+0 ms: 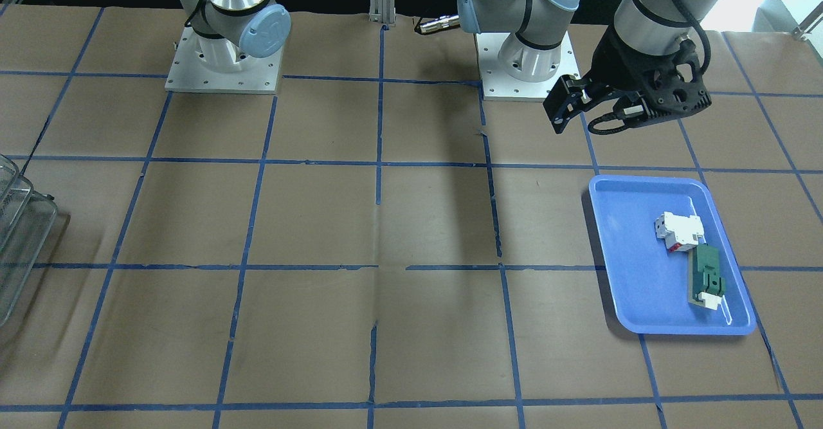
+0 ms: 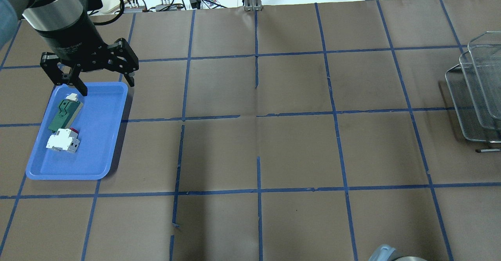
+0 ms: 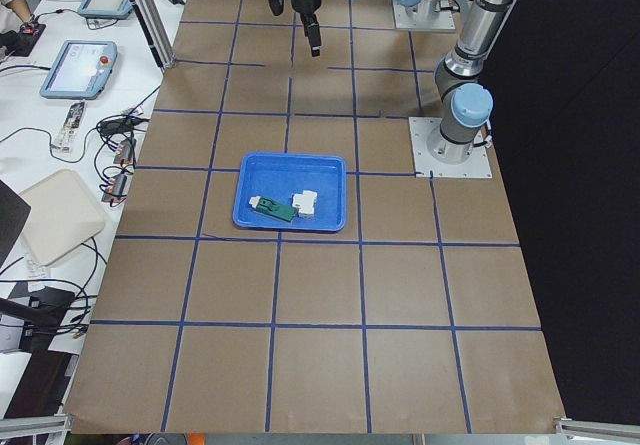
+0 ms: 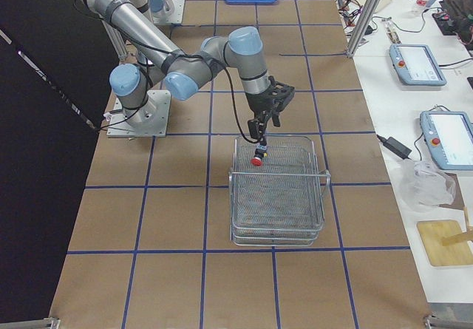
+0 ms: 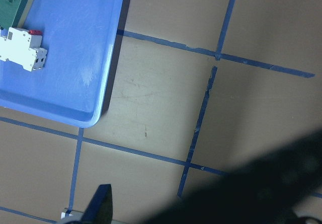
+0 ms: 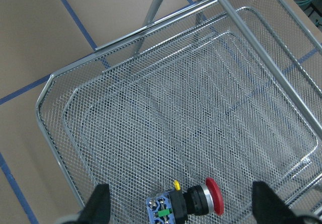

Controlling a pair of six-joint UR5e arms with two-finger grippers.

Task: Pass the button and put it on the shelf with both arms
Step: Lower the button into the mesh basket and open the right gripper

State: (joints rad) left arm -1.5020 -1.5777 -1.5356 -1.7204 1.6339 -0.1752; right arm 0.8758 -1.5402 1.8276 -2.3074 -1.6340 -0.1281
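Observation:
The button, with a red cap and a bluish base, lies on its side on the top mesh tier of the wire shelf, near the tier's edge. My right gripper hovers just above it, open, with one finger on each side and not touching it. In the exterior right view the button sits right under the right gripper, at the shelf's edge nearest the robot. My left gripper is open and empty, above the bare table beside the blue tray.
The blue tray holds a white-and-red breaker block and a flat green-and-white part. The shelf stands at the table's right end in the overhead view. Blue tape lines grid the brown table.

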